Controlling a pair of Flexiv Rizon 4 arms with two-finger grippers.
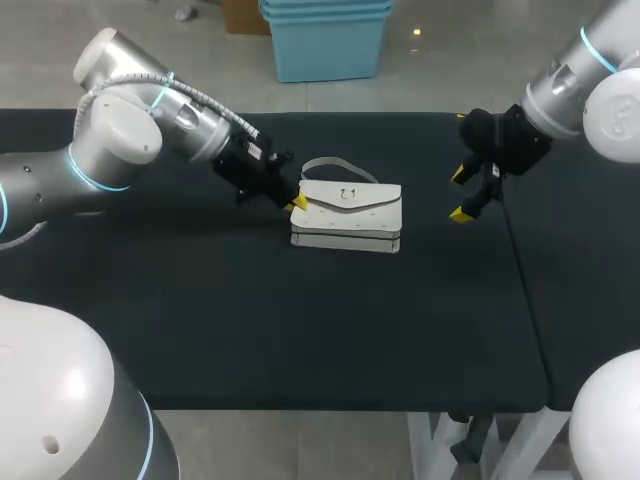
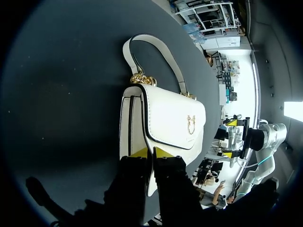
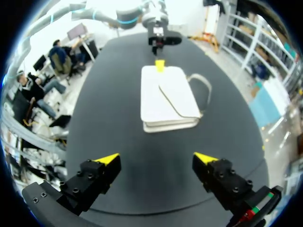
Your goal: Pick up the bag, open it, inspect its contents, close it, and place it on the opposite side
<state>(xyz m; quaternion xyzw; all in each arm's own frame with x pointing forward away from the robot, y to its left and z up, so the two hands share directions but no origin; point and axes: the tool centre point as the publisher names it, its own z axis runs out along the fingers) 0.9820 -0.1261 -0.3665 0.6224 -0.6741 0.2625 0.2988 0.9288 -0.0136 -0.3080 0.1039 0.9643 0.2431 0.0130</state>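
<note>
Plainly, the bag (image 1: 348, 215) lies flat on the counter (image 1: 250, 320) near the middle. Its flap faces up and its long axis runs side to side, from one arm toward the other. Its handle (image 1: 335, 165) is splayed out on the far side, away from the robot, and a small gold clasp (image 2: 191, 124) sits at the middle of the flap.

The left gripper (image 1: 298, 204) is at the bag's left short end, so the left arm is clearly the nearer one. In the left wrist view its fingers stand close together with a thin white strip of the bag's edge between the yellow tips. From that I judge it is pinched onto that end, though how firmly cannot be seen.

The right gripper (image 1: 460, 195) hangs past the bag's right end, well apart from it, with its fingers spread wide and nothing held. From its own wrist view the bag sits straight ahead, its near short end facing the gripper, with only bare counter between them.

Nothing blocks either approach. The handle lies off to the side of both grippers' line, so it should not snag. A lift from one end alone would probably let the other end sag.
</note>
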